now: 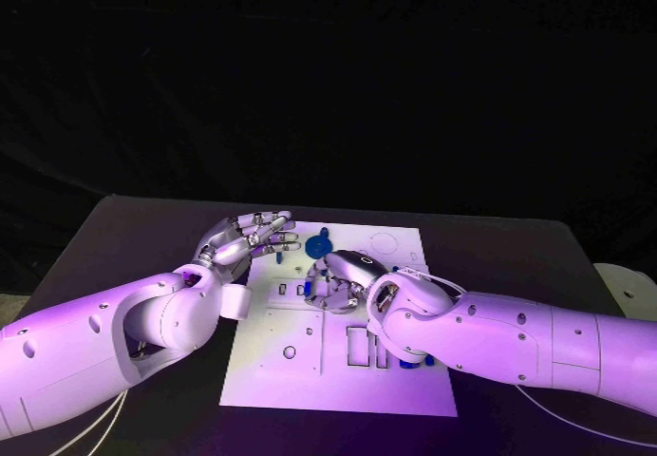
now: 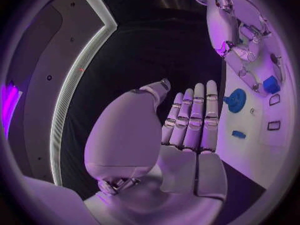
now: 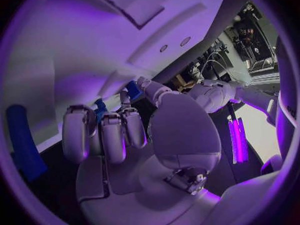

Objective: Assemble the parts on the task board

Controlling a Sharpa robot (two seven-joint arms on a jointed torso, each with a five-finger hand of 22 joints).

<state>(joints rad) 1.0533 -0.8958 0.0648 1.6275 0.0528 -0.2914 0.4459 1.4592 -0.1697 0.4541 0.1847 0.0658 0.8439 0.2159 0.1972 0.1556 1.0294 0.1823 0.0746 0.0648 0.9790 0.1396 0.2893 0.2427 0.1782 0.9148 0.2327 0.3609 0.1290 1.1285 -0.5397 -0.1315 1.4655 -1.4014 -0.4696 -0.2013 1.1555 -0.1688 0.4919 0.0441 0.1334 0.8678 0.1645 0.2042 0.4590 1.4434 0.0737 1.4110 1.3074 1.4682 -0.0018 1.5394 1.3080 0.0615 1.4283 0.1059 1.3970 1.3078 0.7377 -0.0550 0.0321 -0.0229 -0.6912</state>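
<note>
Black table [image 1: 137, 228], dark backdrop; white task board [image 1: 343, 380] lies at its middle.

Left hand [image 1: 247, 239] hovers at the board's left far edge, fingers straight and apart, grasping nothing; the left wrist view shows its palm bare.

Round blue part [image 1: 318, 246] sits on the board just beyond the left hand's fingertips, apart from them. A small blue part [image 2: 239, 134] lies flat on the board nearby.

Right hand [image 1: 340, 280] hovers over the board's middle, fingers curled in. In the right wrist view a square blue part [image 3: 132, 89] shows at its fingertips, probably pinched there, though the contact is partly hidden. A long blue part [image 3: 24, 142] lies on the board to one side.

Step in hand, as I judge it: seating the square part. Advice:
- square it to its recess before pressing;
- press straight down;
- use the left hand to steady the board's edge.
</note>
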